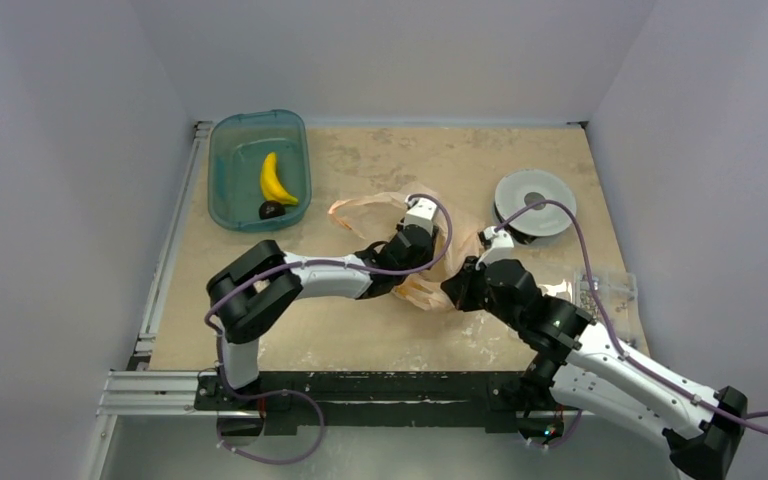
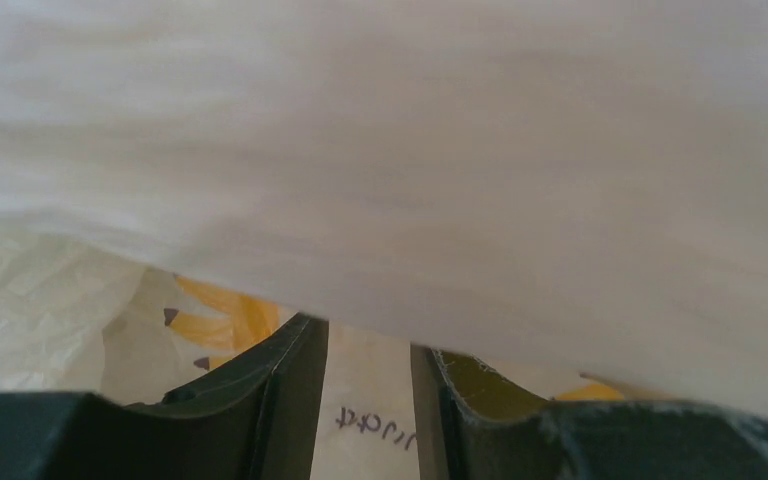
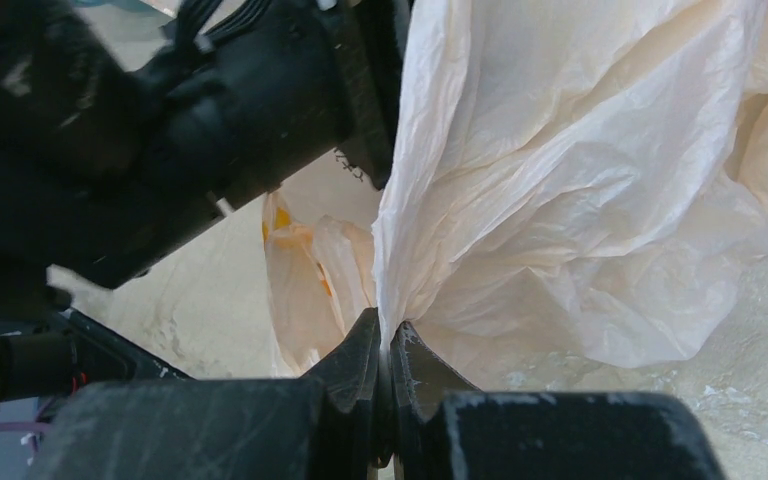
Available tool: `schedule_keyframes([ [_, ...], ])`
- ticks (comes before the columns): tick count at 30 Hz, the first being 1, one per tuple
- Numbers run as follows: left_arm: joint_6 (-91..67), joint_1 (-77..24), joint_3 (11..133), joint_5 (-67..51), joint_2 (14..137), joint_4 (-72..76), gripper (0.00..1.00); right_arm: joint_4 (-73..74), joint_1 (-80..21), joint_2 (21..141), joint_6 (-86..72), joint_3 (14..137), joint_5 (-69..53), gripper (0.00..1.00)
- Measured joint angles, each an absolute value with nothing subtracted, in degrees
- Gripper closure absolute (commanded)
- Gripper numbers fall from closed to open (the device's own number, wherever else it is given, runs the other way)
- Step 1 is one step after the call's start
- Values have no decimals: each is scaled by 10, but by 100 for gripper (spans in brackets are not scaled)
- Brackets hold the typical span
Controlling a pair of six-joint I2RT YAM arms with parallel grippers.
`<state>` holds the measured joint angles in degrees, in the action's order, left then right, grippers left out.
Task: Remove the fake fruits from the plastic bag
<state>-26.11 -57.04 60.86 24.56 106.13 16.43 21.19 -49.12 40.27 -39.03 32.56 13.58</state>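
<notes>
Overhead view. At the upper left of the frame, a teal bin (image 1: 222, 190) holds two fake fruits already out: a yellow banana (image 1: 277, 180) and a dark round fruit (image 1: 271, 210).

In the centre lies the crumpled peach plastic bag (image 1: 425, 295). The left gripper (image 2: 365, 340) is pushed inside it. In its wrist view the fingers are spread apart with only printed film between them, so it grasps nothing. A dark green fruit can be made out in the bag.

Just right of centre, the right gripper (image 3: 388, 335) is clenched on a thin fold of the bag's edge, holding it up.

At the upper right sits a grey disc (image 1: 535, 203). Below it, at the right edge of the table, lies a clear packet (image 1: 605, 290).

Risks, as a judgement: the thin film could slip from the right pinch, and the mouth would then collapse over the left fingers. Film blankets the left camera, so those fingers could close on plastic instead of fruit and drag the bag.
</notes>
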Motion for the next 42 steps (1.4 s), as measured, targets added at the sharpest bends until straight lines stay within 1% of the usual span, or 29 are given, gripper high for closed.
schedule_keyframes([
  [4, -280, -553, 633, 268, 1096, 174, 65, 223, -491, 388, -391, 330, 138, 100],
  [10, -297, -509, 690, 287, 1111, 154, 58, 232, -491, 378, -394, 332, 138, 100],
  [15, -299, -469, 692, 296, 1111, 140, 46, 231, -491, 379, -394, 334, 138, 100],
  [18, -297, -453, 692, 306, 1108, 122, 41, 227, -491, 386, -394, 334, 135, 100],
  [26, -305, -442, 736, 305, 1109, 63, 21, 216, -491, 397, -394, 334, 124, 100],
  [28, -314, -442, 747, 305, 1113, 55, 18, 215, -491, 397, -394, 334, 124, 100],
  [29, -320, -441, 752, 306, 1117, 49, 14, 215, -491, 397, -394, 334, 124, 100],
  [30, -325, -441, 759, 305, 1122, 42, 9, 214, -491, 397, -394, 334, 124, 100],
  [32, -340, -438, 781, 305, 1138, 10, 7, 213, -491, 397, -394, 334, 124, 100],
  [35, -377, -432, 829, 301, 1170, -51, 6, 212, -491, 397, -394, 334, 125, 100],
  [38, -420, -426, 881, 295, 1200, -110, 2, 209, -491, 397, -394, 334, 125, 100],
  [42, -486, -417, 927, 270, 1230, -157, 0, 206, -491, 397, -393, 334, 125, 100],
])
